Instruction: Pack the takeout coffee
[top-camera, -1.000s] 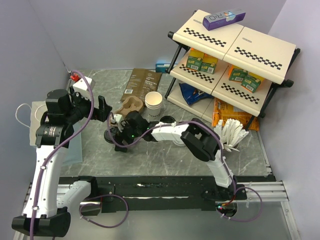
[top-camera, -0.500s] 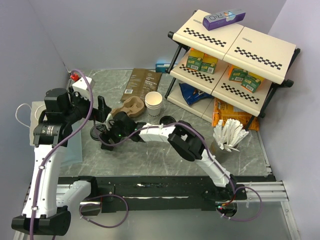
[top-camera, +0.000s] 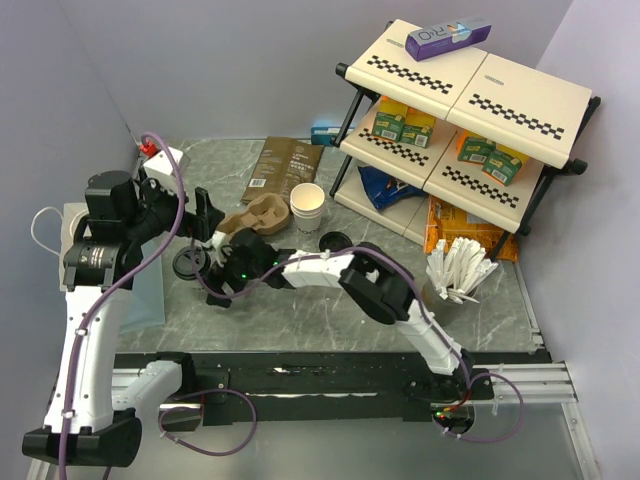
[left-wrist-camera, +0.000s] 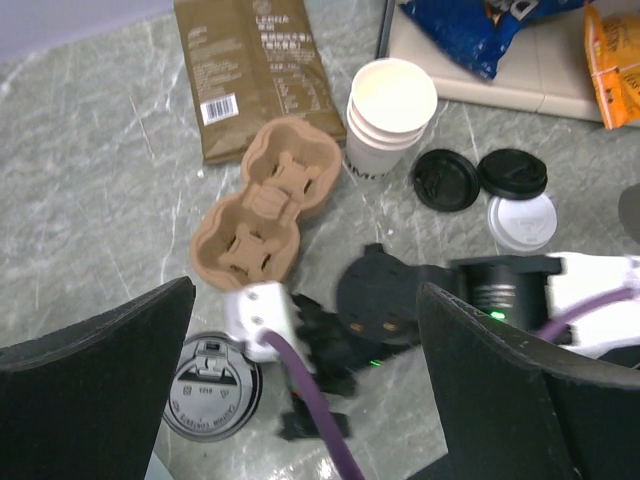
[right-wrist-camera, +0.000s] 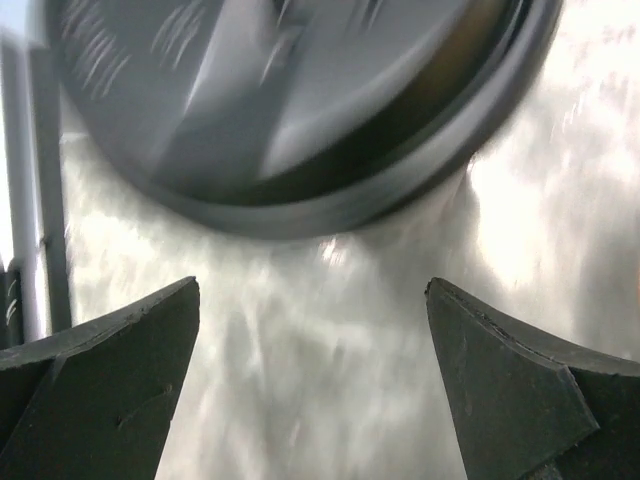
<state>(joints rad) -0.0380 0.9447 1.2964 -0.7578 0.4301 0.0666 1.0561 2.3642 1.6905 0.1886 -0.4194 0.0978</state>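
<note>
Your right arm swung further toward 9 o'clock across the worktop (top-camera: 300, 322) w/in the last second. The takeout coffee (top-camera: 188, 263), black lid on, then stood in plain sight just off the arm's tip, at approx. 8 o'clock from the pulp carrier (top-camera: 258, 215). A second earlier a dark round shape sat closer to the carrier, under the wrist. It was prob. the same cup, though that wasn't certain.

The right claw (right-wrist-camera: 310, 290) was spread wide w/ nothing between its fingers. The left claw (left-wrist-camera: 305, 290) hovered above, also spread and empty. Read: the cup was lidded but not yet packed. Both carrier wells looked vacant, so a grip and a short carry toward 2 o'clock were likely still owed.

Hard to make out:
- The right-wrist view was blurred and showed only an arc of dark rim at 12 o'clock, so you couldn't tell whether the fingers touched the cup.
- From above, the lid hid the cup's white wall.
- The left claw's own fingers blocked the lower corners of the left-wrist view.
- In that view the right arm covered the worktop btw. the cup and the loose lids (left-wrist-camera: 445, 180).
</note>
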